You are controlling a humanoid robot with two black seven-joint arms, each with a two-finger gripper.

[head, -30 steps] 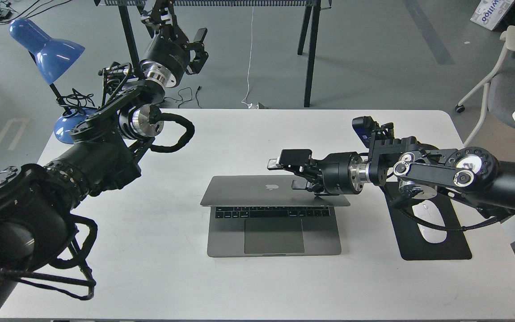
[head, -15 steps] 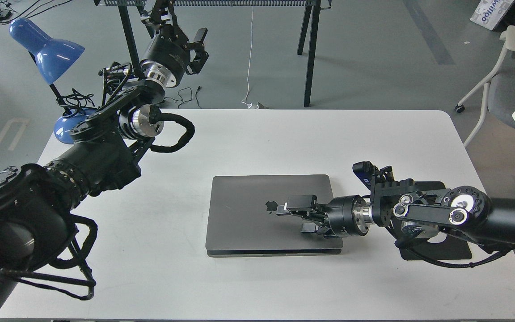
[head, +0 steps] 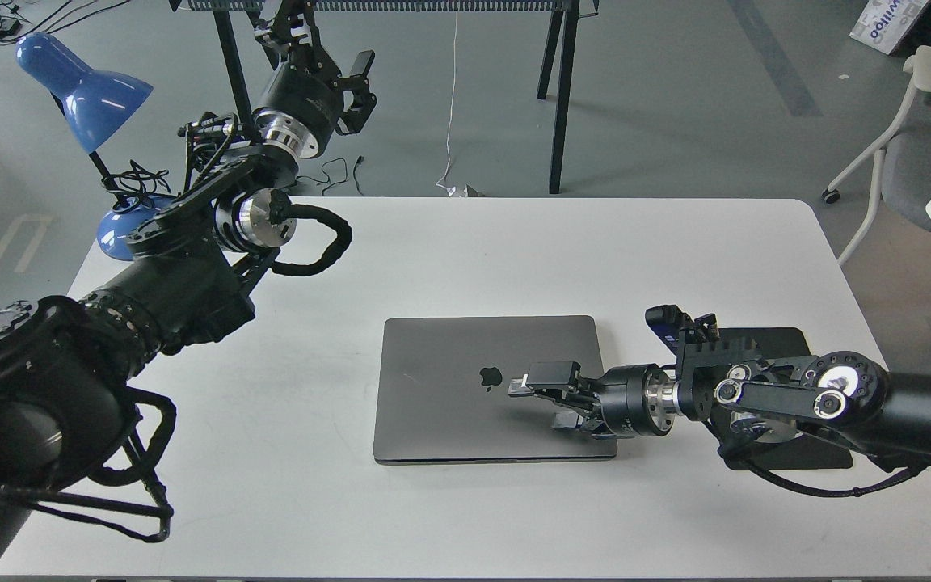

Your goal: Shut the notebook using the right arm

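Your notebook [head: 465,388] lies shut and flat at the middle of the white tabletop [head: 514,259], apple logo up. Your right arm [head: 797,400] reaches in from the right, its fingers [head: 550,376] spread apart, grasping nothing, low over the lid's right half just beside the logo. Behind that arm sits a black mouse pad [head: 825,457]. Your left gripper [head: 356,85] is raised far left, fingers parted, near a blue lamp [head: 82,89].
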